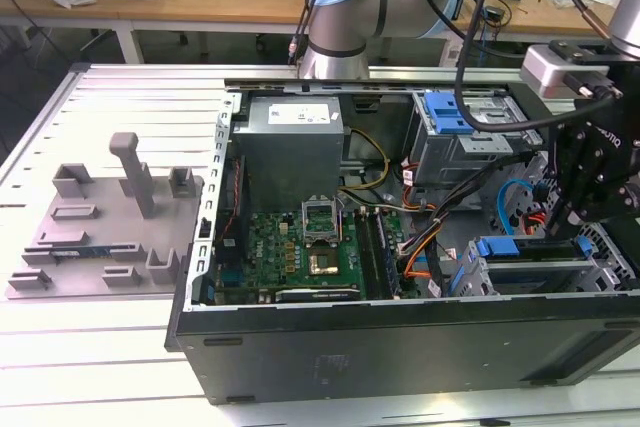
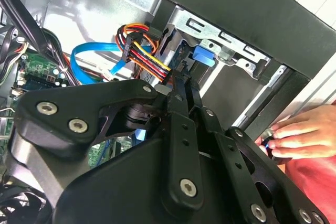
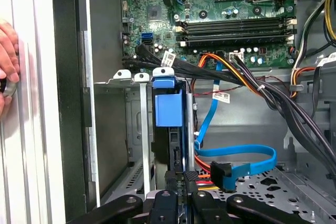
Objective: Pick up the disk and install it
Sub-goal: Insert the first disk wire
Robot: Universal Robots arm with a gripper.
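Gripper (image 3: 182, 176) fingers drawn together, no gap to speak of between the tips; nothing visibly clamped. Tips sit at the near end of the disk (image 3: 168, 109), probably touching it, though the contact itself is hidden. Disk stands on edge in a slot of the metal drive cage (image 3: 143, 145), blue frame outward, far end level with the cage's top tabs. Just beside it: a blue flat cable (image 3: 247, 153) looping over the case floor, and a red-yellow-orange wire bundle (image 2: 148, 59) running to the disk's near end. Motherboard (image 3: 220, 3) beyond the cage. Exterior view: arm hangs over the cage corner of the open computer case (image 1: 400, 342), at the exterior view's right. A person's hand (image 2: 302, 132) holds a small dark object beyond the case's outer edge.
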